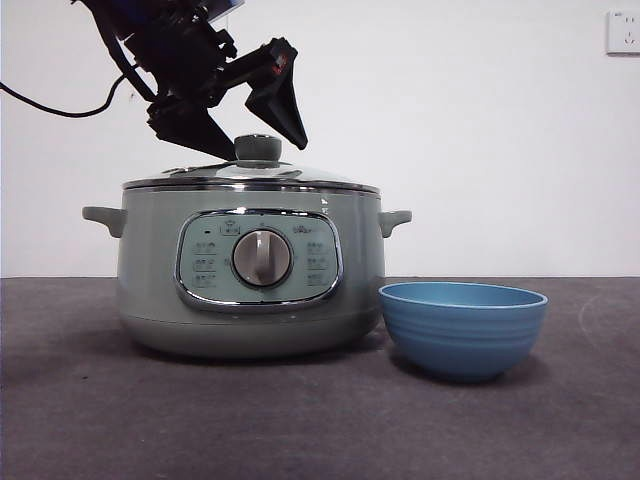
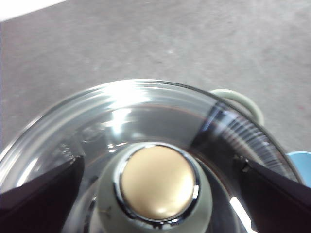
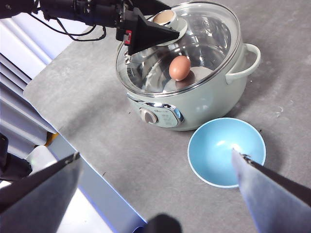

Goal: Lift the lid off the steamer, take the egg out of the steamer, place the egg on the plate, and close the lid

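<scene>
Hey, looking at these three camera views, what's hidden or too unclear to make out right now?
- Egg: shows only in the right wrist view, through the lid; the steamer wall hides it in the front view.
- Control panel markings: too small to read in any view.
- Left gripper: fingertips visible in the left wrist view; contact with the knob unclear.
- Plate: inside hidden in the front view.

Plain white wall point(image 1: 480, 130) behind my table, white power socket point(image 1: 622, 31) high at its right. Tabletop point(image 1: 300, 420) is dull grey, speckled, evenly lit. Pale floor point(image 3: 29, 160) beyond the table's edge.
</scene>
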`<state>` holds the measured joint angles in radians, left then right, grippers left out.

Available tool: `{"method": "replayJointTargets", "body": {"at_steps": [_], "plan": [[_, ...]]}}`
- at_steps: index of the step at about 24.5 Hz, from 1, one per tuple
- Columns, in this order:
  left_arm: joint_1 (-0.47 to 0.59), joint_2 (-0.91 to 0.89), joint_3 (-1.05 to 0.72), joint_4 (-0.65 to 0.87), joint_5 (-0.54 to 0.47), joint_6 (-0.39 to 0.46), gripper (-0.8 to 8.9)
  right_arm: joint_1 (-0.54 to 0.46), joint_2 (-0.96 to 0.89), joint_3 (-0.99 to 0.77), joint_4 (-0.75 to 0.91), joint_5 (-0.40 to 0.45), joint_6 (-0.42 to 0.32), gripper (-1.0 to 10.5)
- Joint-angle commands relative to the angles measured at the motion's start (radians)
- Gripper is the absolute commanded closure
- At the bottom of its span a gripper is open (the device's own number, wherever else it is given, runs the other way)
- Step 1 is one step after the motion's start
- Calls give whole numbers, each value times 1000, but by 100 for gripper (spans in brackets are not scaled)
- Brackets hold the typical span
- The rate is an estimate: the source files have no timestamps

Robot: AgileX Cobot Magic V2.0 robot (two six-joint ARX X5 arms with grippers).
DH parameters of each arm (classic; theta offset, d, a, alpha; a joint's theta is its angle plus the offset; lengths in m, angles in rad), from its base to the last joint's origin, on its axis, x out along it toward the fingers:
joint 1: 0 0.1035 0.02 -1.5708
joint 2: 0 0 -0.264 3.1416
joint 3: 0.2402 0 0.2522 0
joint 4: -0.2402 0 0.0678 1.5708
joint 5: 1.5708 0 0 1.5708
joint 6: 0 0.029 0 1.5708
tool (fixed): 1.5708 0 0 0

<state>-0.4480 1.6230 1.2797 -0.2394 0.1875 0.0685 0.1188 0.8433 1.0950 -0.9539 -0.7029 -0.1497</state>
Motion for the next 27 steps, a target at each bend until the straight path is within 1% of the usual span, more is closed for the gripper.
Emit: {"method": "replayJointTargets", "body": {"at_steps": [1, 3, 4, 7, 8, 10, 13, 14, 22, 27], "plan": [[-4, 6, 0, -5, -10, 10, 261, 3, 1, 3, 3, 3, 2, 379], [-4, 6, 0, -19, -10, 11, 396, 3, 1, 3, 3, 3, 2, 379], [-4, 6, 0, -24, -8, 11, 431, 3, 1, 3, 3, 3, 2, 379], [-4, 6, 0, -26, -2, 10, 443, 3, 1, 3, 2, 2, 3, 379], [-4, 6, 0, -25, -2, 10, 492, 3, 1, 3, 2, 3, 3, 379], [-4, 6, 0, -24, -1, 3, 663, 3, 1, 3, 2, 2, 3, 379], [-4, 6, 0, -25, 0, 3, 808, 3, 1, 3, 2, 3, 3, 379], [-4, 6, 0, -25, 0, 3, 826, 3, 1, 3, 3, 2, 3, 379], [-4, -17, 5, -14, 2, 3, 822, 3, 1, 3, 3, 3, 3, 380], [-4, -66, 59, -34, 1, 3, 822, 3, 2, 3, 4, 6, 2, 379]]}}
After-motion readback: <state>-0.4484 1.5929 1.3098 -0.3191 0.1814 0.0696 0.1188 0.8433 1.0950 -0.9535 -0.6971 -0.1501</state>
